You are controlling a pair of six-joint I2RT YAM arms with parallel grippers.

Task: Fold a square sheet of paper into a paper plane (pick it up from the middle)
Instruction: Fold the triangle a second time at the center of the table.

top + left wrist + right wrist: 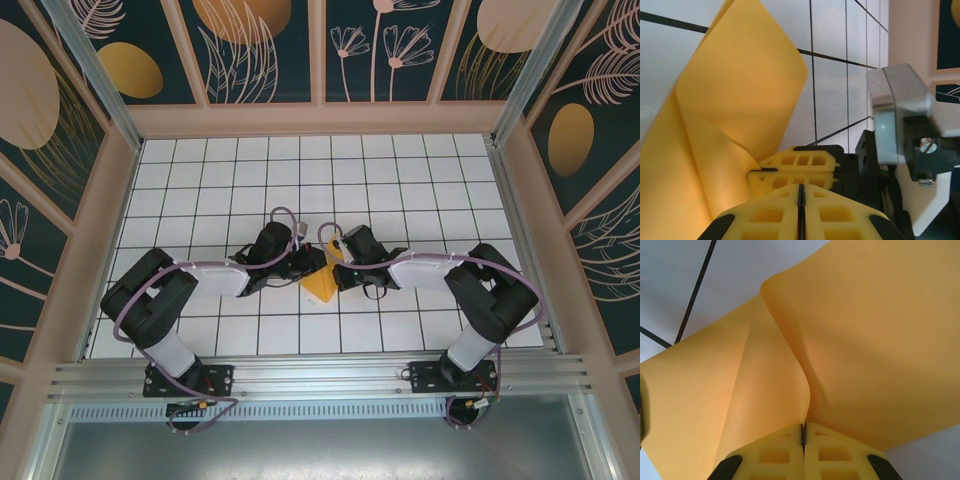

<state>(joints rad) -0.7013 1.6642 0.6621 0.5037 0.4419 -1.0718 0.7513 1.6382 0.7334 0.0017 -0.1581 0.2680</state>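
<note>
Right pincer (pixel 803 432) clamps paper (pixel 865 340) over white gridded table (pixel 400 180).

- One thin bright-orange sheet of paper (pixel 322 287).
- Two black jointed robot arms: left arm (pixel 190 285), right arm (pixel 455 275).
- Two yellow-fingered grippers: left gripper (pixel 801 197), right gripper (pixel 803 435).
- One white gridded table (pixel 300 180).

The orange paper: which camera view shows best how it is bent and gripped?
The right wrist view: the orange paper curls up from the shut right gripper, and its fold line is plain. The left wrist view shows one curled flap of it; the top external view shows a small, distant triangle.
</note>
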